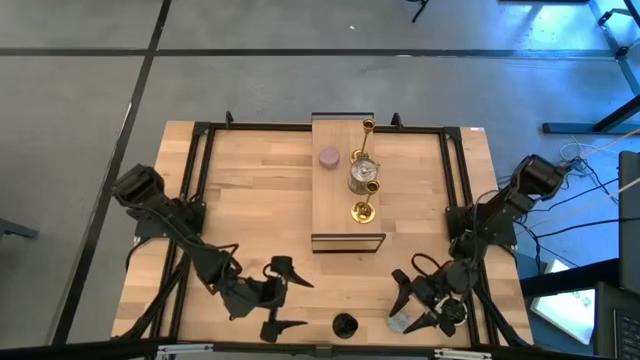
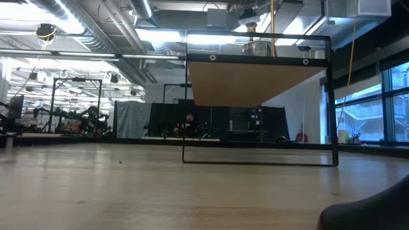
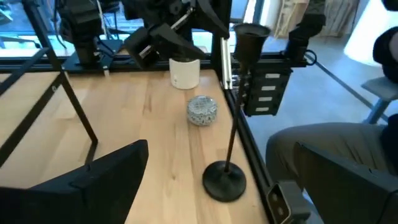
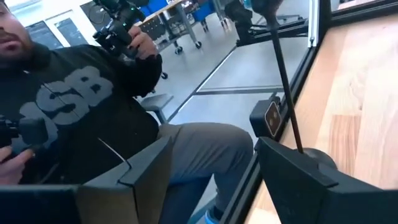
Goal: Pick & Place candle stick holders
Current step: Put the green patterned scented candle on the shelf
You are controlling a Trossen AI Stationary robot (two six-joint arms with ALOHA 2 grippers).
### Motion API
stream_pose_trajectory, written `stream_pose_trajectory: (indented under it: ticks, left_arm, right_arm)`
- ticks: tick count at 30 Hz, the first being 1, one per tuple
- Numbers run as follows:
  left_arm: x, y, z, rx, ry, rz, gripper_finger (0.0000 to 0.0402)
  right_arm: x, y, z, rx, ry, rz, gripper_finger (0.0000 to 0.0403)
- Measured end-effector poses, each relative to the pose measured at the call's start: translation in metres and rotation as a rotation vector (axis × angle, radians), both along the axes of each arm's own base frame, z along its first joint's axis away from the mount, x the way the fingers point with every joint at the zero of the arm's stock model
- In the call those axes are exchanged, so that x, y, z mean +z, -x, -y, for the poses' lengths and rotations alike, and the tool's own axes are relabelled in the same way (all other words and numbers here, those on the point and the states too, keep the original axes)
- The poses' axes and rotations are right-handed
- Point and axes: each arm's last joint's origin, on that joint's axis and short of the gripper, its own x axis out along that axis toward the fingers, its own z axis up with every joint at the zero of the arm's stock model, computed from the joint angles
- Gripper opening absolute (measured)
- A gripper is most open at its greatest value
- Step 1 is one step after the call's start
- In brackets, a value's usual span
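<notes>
A black candle stick holder [image 1: 344, 325] with a thin stem stands on its round foot [image 3: 224, 180] at the table's near edge. My left gripper [image 1: 300, 300] is open just to its left, pointing at it. To its right lies a round grey-blue holder [image 3: 202, 111], and my right gripper [image 1: 405, 305] stands open beside that one. In the right wrist view nothing is between the fingers [image 4: 298, 180], and the black stem [image 4: 286, 93] rises past them. A lilac holder [image 1: 329, 157], a tall gold one [image 1: 367, 135], a silver one [image 1: 363, 175] and a short gold one [image 1: 362, 208] stand on a raised wooden shelf [image 1: 335, 215].
A small white pot [image 3: 185, 71] stands to the right of the grey-blue holder, under my right arm. The shelf rests on a black wire frame [image 2: 259, 163] at mid-table. Black rails [image 3: 245, 143] run along the table's edges. A seated person [image 4: 87, 106] is just beyond the near edge.
</notes>
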Motion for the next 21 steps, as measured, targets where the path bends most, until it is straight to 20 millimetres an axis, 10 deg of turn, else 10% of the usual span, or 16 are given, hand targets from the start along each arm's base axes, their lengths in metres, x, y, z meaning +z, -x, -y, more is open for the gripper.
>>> stream_pose_trajectory:
  ticks: [21]
  left_arm:
    - [0.001, 0.028, 0.025, 0.128, -0.012, 0.055, 0.0398]
  right_arm:
    - [0.029, 0.006, -0.037, -0.037, 0.28, -0.406, 0.024]
